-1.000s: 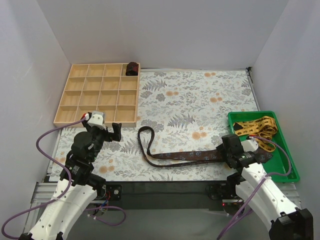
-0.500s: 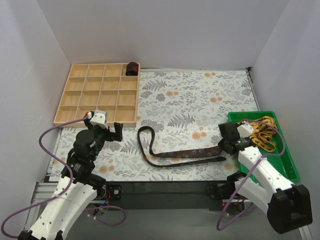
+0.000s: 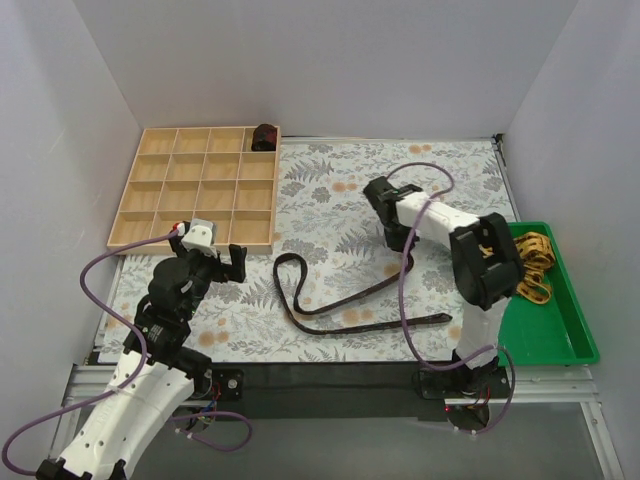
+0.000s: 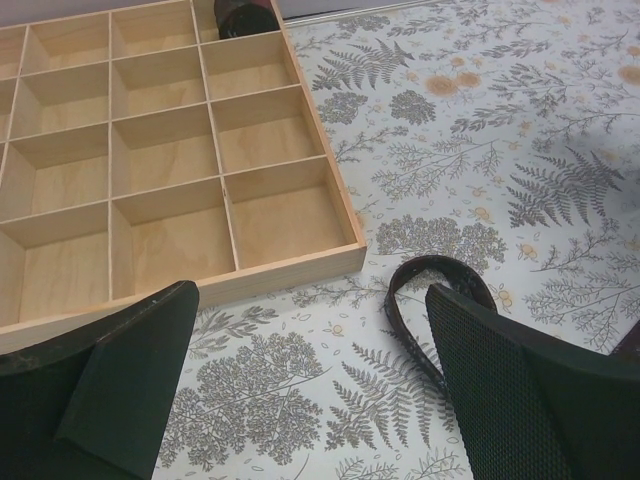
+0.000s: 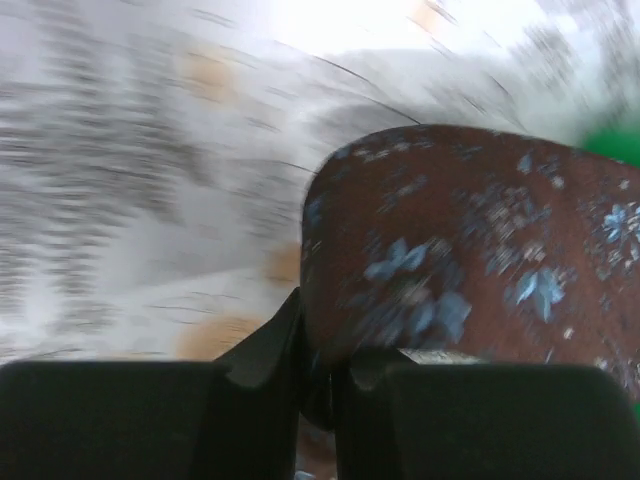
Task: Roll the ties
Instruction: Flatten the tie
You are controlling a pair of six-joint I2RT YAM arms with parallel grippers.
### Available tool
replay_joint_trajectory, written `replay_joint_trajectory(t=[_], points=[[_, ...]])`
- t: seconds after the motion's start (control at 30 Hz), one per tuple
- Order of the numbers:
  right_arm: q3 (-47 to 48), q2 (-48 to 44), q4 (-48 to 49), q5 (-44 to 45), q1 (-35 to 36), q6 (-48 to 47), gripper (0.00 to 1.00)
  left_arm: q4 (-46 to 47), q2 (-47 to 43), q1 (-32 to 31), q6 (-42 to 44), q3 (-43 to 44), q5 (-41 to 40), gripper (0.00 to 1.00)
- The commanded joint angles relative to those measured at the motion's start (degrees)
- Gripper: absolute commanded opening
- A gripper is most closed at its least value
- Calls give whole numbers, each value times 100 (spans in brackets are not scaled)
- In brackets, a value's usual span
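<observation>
A long dark maroon tie (image 3: 340, 300) lies on the floral mat, looped at its left end near the wooden tray. One strand runs right to a tip near the mat's front. The other strand rises to my right gripper (image 3: 397, 240), which is shut on the tie (image 5: 480, 250) over the mat's middle; the right wrist view is blurred. My left gripper (image 3: 228, 262) is open and empty just left of the tie's loop (image 4: 440, 265). A small dark rolled tie (image 3: 264, 136) sits in the tray's far right cell. A yellow patterned tie (image 3: 530, 262) lies in the green bin.
The wooden compartment tray (image 3: 195, 185) stands at the back left, its front wall (image 4: 290, 265) just ahead of my left fingers. The green bin (image 3: 560, 340) sits at the right edge. White walls enclose the table. Purple cables hang off both arms.
My right gripper has swung from the near right, beside the bin, up and left to the mat's middle, pulling one tie strand with it. The left arm has barely moved.
</observation>
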Motion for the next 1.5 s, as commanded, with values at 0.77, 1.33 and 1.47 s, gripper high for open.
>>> replay_joint_trajectory(t=[0.77, 1.33, 1.47], points=[[-1051, -1916, 2239, -2125, -703, -1106, 41, -52, 1112, 22, -506, 200, 728, 91], [-205, -187, 3614, -2944, -1804, -815, 38, -87, 3944, -592, -1614, 666, 852, 85], [437, 359, 3614, -2944, -1804, -815, 38, -87, 3909, -655, -1772, 517, 536, 75]])
